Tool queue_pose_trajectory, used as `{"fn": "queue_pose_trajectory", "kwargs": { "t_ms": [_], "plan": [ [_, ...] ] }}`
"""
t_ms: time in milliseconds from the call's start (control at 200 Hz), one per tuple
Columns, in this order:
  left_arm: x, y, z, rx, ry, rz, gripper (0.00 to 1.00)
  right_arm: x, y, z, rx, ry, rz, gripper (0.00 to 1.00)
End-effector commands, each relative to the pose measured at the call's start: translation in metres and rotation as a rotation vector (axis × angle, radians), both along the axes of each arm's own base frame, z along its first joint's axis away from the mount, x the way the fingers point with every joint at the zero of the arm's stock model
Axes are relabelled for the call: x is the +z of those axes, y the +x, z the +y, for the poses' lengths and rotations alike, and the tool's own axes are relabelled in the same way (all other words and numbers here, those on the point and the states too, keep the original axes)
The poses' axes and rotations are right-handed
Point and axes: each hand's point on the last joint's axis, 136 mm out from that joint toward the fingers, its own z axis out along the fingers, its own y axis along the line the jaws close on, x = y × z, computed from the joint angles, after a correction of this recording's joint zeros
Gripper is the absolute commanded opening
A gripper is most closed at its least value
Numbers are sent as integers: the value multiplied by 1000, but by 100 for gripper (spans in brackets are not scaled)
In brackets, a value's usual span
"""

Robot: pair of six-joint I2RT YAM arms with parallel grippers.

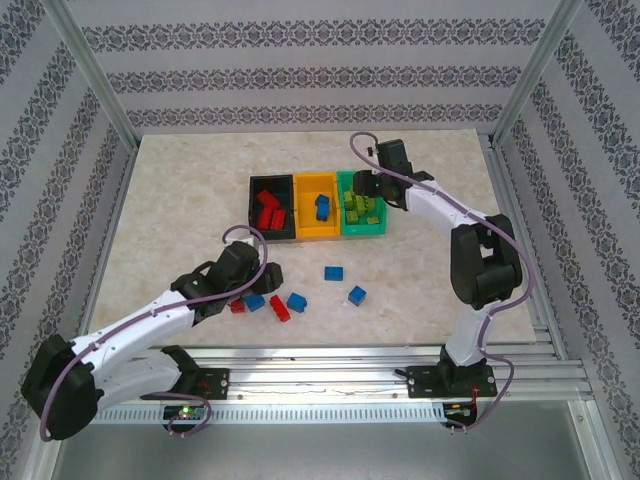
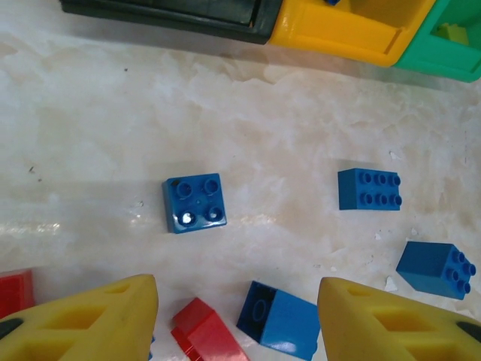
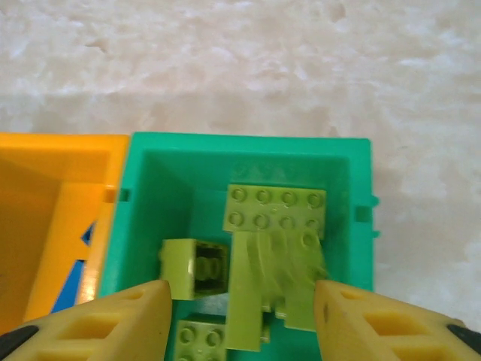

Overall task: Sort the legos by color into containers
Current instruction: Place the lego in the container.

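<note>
Legos [image 1: 333,272] | red brick [image 2: 207,331] and blue brick [image 2: 282,323] lay together between left gripper's [image 2: 237,301] parted fingers | blurred lime brick [image 3: 270,271] was between right gripper's [image 3: 240,293] parted fingers, over green bin [image 3: 248,141] | risk was left pinching both colours at once

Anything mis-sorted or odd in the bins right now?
Nothing mis-sorted. Only oddity: one lime green plastic brick over the green plastic bin is motion-smeared, apparently dropping between the right end effector's open fingers.
</note>
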Motion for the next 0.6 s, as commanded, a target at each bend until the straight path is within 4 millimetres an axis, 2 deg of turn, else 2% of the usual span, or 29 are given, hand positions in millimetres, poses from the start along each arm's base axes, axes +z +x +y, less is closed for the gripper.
{"fn": "queue_pose_trajectory", "kwargs": {
  "t_ms": [0,310,450,595],
  "plan": [
    [-4,-8,13,38,21,16,59,8,-12,14,67,45,17,54],
    [-19,-21,34,50,114,77,63,18,-70,37,170,6,-7,55],
    [-25,-30,51,72,159,109,63,9,-98,45,235,-38,20,55],
    [-29,-41,70,109,178,147,63,-7,-123,41,257,-82,41,55]
  ]
}}
